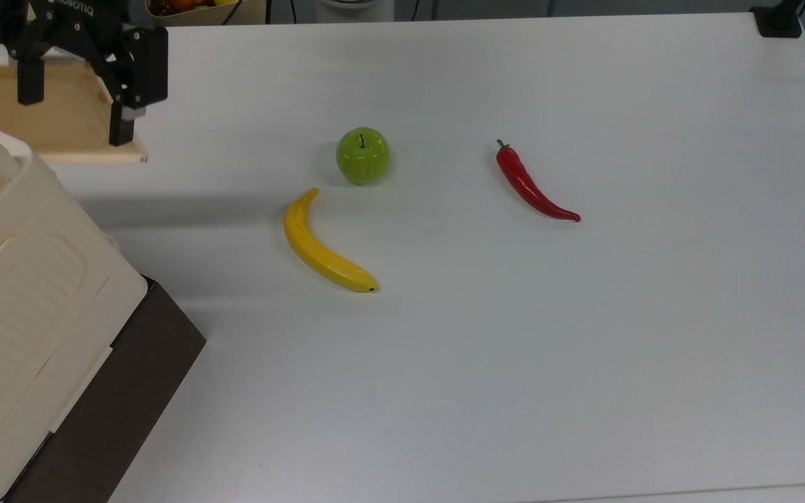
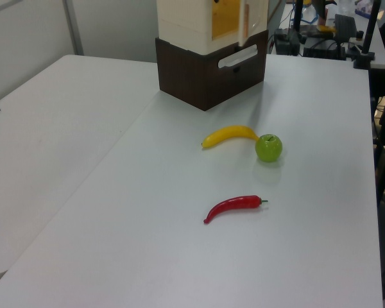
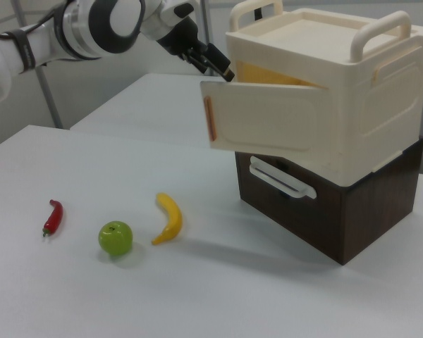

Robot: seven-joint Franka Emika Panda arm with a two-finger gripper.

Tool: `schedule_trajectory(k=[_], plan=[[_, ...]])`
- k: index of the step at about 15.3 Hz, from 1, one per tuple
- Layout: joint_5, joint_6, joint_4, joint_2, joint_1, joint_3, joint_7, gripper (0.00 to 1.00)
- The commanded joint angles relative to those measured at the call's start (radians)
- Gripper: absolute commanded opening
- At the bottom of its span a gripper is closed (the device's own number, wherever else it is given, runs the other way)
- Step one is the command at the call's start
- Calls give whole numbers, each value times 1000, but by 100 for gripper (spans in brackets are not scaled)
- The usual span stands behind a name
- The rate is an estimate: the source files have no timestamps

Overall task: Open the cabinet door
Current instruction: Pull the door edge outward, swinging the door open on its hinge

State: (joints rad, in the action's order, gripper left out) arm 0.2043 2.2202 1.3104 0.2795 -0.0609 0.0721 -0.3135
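The cabinet [image 1: 18,293] is a big cream box on a dark brown base [image 1: 123,405] at the top view's left; it also shows in the right view [image 3: 352,105] and the left view [image 2: 192,19]. Its cabinet door [image 3: 268,127] stands swung out, plain cream face toward the right view's left. The top view shows the door's tan inner side [image 1: 60,122]. My gripper [image 1: 75,119] is open, both fingers on the door's inner side near its free upper corner. In the right view the gripper [image 3: 215,63] sits at the door's top left corner.
On the white table [image 1: 514,349] lie a yellow banana [image 1: 322,244], a green apple [image 1: 363,155] and a red chili pepper [image 1: 532,185], all to the top view's right of the cabinet. A black clamp [image 1: 778,19] sits at the far right corner.
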Motion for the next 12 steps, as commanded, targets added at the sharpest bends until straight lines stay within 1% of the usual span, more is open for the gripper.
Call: schedule_trajectory(k=[1, 6, 9, 12], plan=[[-11, -115, 9, -52, 1, -2, 56, 100], [-13, -293, 9, -75, 3, -2, 88, 100], [-20, -359, 18, -92, -2, 0, 108, 100], [-62, -439, 18, -97, -19, 11, 146, 100]])
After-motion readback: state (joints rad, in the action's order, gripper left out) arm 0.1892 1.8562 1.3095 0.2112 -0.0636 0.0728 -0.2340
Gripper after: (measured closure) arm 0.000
